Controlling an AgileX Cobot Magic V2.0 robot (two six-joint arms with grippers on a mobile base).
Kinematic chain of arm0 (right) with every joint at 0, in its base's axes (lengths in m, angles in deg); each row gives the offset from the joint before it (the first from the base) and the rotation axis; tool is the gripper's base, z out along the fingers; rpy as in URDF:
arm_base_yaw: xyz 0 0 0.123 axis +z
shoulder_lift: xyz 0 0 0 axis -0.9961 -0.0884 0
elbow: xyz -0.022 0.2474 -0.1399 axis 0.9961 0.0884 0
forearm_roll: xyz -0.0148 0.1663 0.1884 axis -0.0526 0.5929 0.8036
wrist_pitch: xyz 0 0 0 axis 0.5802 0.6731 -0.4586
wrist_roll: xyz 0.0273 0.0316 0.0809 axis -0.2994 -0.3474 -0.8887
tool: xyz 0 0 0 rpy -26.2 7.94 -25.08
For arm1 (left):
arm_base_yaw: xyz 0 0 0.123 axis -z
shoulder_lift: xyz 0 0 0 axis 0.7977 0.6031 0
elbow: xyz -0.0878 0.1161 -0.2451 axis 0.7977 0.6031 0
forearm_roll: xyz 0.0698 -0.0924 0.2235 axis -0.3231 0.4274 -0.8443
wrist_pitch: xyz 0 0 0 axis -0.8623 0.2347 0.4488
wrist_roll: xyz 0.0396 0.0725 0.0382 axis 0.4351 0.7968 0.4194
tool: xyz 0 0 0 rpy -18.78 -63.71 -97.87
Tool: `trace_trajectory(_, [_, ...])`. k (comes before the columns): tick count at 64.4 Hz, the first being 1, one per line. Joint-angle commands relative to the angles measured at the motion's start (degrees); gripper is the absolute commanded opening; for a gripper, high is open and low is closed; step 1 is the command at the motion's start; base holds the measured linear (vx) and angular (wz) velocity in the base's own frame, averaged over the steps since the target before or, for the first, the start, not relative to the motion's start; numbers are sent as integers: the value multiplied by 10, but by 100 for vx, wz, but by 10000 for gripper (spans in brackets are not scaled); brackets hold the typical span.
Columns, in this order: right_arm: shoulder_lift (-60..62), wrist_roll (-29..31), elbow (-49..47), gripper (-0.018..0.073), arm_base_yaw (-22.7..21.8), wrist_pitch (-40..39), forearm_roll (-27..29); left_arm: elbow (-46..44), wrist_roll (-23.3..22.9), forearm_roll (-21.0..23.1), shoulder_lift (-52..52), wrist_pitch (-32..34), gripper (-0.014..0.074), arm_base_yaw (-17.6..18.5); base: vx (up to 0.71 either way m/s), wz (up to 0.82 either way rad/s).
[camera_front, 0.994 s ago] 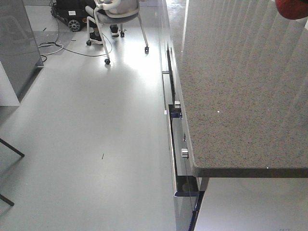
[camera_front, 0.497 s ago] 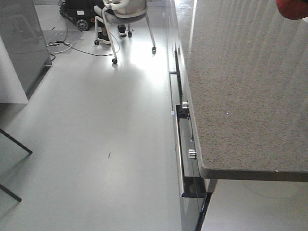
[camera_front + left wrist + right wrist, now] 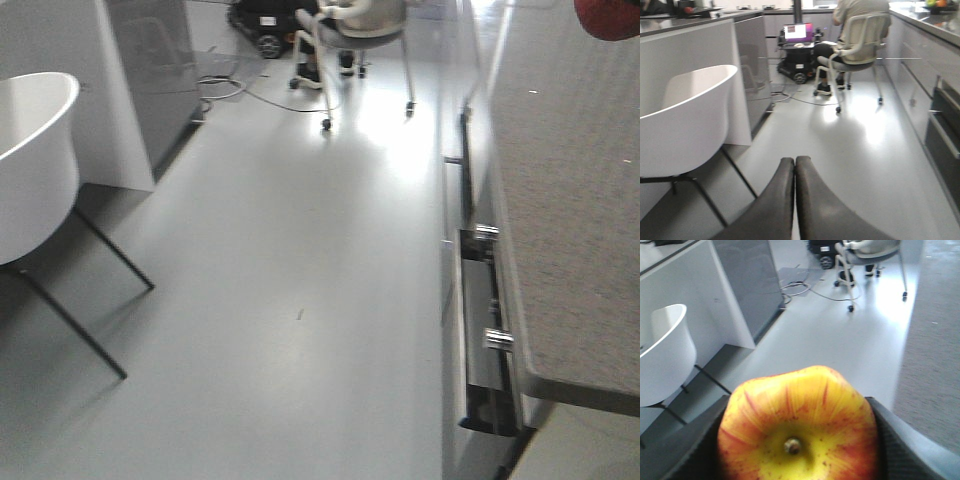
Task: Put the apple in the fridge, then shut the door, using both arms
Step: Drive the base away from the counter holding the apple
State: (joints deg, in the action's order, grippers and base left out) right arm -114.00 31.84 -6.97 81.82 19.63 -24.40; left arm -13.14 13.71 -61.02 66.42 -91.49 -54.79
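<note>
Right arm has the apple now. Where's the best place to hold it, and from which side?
Grip it across the widest part of its round body, coming in from the stem end. That is how the right gripper holds the apple now: fingers on opposite flanks, stem facing the wrist. The bulging sides probably seat best, so I would not regrip.
</note>
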Motion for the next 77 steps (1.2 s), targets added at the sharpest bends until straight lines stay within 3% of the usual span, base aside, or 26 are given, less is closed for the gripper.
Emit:
trace_trajectory(1, [16,5,-19,159,-3,-42,13,-9,-4,0,-8,39,-6,2,-1,48])
trace_trajectory(77, [16,4,-19,159,-3,-42,13,-9,-4,-1,-8,39,-6,2,-2,37])
